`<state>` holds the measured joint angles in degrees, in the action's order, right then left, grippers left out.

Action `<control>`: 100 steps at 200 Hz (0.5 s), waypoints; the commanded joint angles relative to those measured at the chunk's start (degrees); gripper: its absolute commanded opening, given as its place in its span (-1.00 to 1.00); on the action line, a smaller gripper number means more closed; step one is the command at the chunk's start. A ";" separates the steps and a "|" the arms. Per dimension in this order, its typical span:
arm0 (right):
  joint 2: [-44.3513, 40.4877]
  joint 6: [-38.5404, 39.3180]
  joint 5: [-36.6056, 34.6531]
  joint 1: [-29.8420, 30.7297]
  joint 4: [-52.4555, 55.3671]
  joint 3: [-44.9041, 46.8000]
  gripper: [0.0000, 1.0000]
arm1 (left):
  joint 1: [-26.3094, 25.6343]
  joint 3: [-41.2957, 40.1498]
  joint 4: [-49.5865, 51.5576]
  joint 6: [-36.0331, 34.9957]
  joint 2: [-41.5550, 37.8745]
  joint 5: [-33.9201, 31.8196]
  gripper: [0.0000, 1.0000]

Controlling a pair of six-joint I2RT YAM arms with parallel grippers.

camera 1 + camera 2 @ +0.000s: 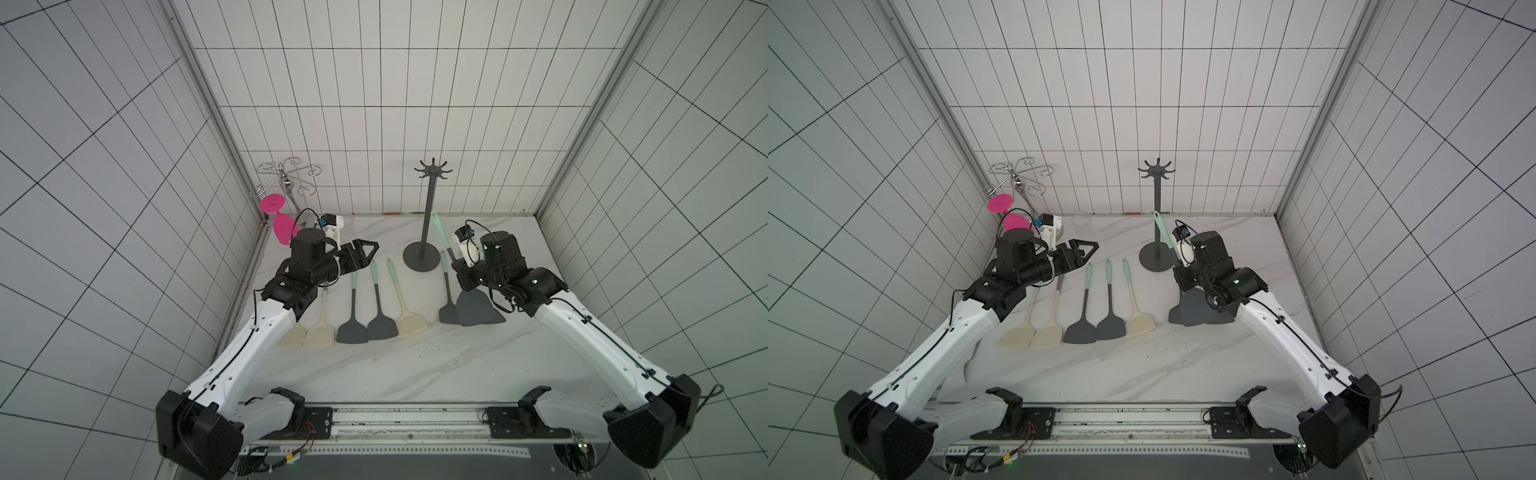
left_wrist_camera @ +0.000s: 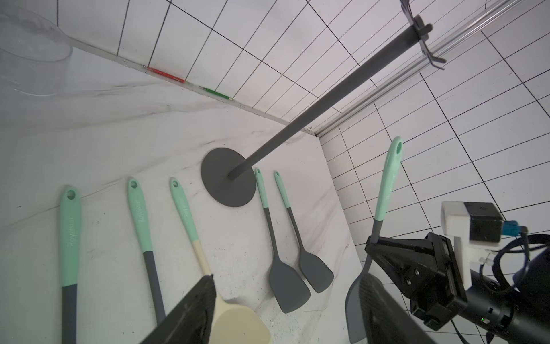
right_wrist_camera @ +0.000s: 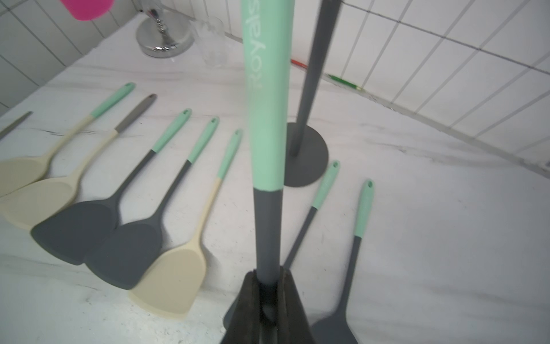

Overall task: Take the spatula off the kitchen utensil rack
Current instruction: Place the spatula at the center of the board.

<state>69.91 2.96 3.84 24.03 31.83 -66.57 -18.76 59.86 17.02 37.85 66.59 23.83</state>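
Your right gripper [image 3: 268,278] has its jaws clamped on the grey shaft of the spatula [image 3: 266,119], which stands upright just beside the pole of the kitchen utensil rack [image 1: 428,216]. The rack's hooks are bare, so the spatula looks taken off, with only setting down left. Your left gripper [image 1: 368,253], jaws apart and empty, hangs over the row of spatulas [image 1: 376,299]; two more spatulas [image 2: 287,283] lie beneath your load.

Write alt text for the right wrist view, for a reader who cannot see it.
The right gripper is shut on the grey shaft of a green-handled spatula, handle pointing up, in front of the dark grey rack. Other spatulas, cream and grey, lie flat on the white table.
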 commanded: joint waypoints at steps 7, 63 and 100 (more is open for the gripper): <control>1.96 5.00 8.12 -10.95 5.62 2.24 -1.00 | 1.26 -2.49 -0.80 -2.77 0.05 4.05 0.47; 16.47 8.75 19.22 -32.18 6.49 -2.93 -1.00 | 1.85 -4.40 3.39 -7.95 -1.29 6.14 0.47; 25.50 13.41 15.41 -33.69 7.99 -7.00 -1.00 | 1.89 -4.59 3.41 -9.52 1.69 6.07 0.47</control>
<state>92.58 11.84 18.65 -9.89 37.32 -68.95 -17.12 55.90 20.45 31.03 66.63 29.02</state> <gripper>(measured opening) 0.091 0.734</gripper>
